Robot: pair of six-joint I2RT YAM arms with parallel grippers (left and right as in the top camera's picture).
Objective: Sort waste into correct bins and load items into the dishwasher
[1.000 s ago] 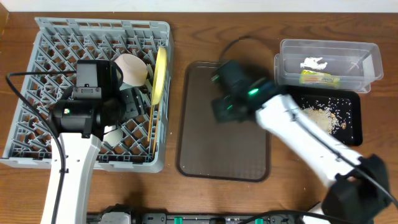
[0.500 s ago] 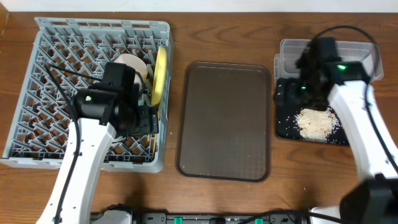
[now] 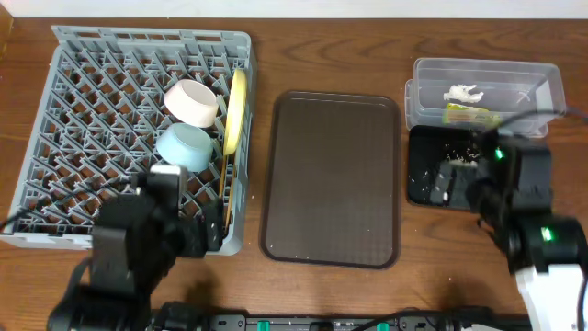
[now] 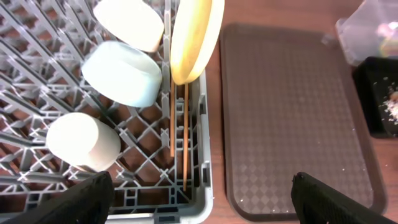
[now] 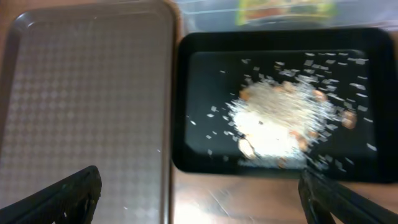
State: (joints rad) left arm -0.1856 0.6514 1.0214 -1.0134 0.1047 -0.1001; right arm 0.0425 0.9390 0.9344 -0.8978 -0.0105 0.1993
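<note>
while crumbs (image 5: 273,118) fill black tray (image 5: 202,146), wrapper (image 3: 470,114) in tub (image 3: 542,81)

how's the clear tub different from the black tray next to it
The clear tub is see-through with tall walls; the black tray is opaque with a low rim. The tub holds a snack wrapper and a white scrap; the tray holds beige crumbs. Both are rectangular and sit right of the brown tray.
</note>
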